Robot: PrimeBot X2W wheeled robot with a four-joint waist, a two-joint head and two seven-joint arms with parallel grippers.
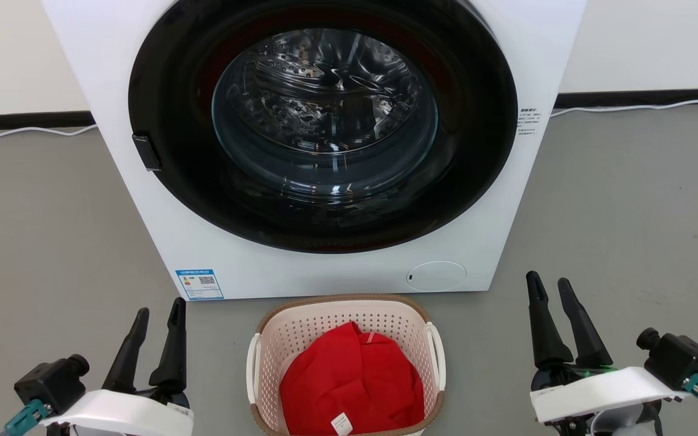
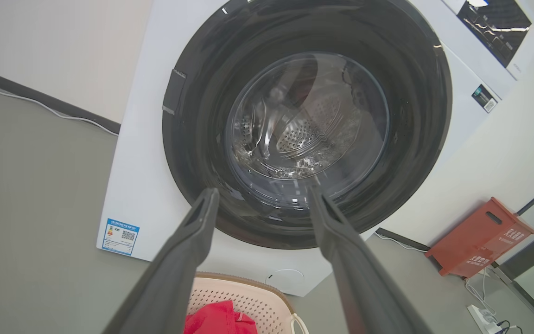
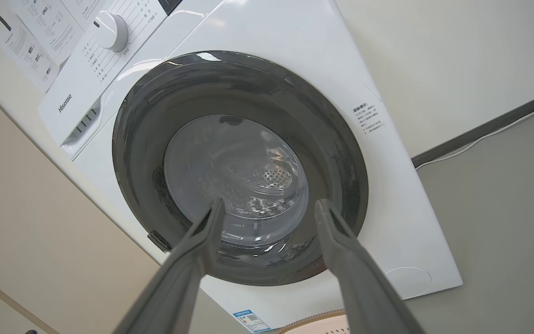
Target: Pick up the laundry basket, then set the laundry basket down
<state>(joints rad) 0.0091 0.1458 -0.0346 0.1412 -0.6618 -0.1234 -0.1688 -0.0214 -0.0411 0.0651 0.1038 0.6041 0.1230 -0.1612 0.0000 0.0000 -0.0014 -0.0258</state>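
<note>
**Helper:** Where's the basket?

**Me:** The basket [image 1: 319, 324] is on the floor [image 1: 46, 242], between my two arms and just in front of the washer [image 1: 161, 230]. I can't tell if its far rim touches the washer or stands just off it.

**Helper:** How will it handle?

**Me:** I judge it light. It's thin perforated plastic with a woven-look rim. The walls look stiff enough to keep their shape, but they'd likely flex if I squeezed them. The plastic is smooth, so a pinch on the wall could slip.

**Helper:** So where do you take hold?

**Me:** At the white side handles, the left handle [image 1: 253, 357] and the right handle [image 1: 438, 354], one for each arm. Lifting from both sides should keep it level.

**Helper:** What's inside?

**Me:** A red cloth [image 1: 352, 381], bunched up, with a small white tag [image 1: 341, 422] at its near edge. It's soft, it covers most of the bottom and it sits below the rim. The head view cuts off the near end of the basket, so there may be something under or behind the cloth that I can't see. It shouldn't add much weight.

**Helper:** And the washer?

**Me:** Through the door glass [image 1: 325, 115] I make out bare drum metal and no laundry.

**Helper:** Your jaws?

**Me:** Both pairs are released, spread and holding nothing. The left jaws hover to the basket's left and the right jaws to its right. Each pair is well clear of its handle and points toward the washer.
</note>
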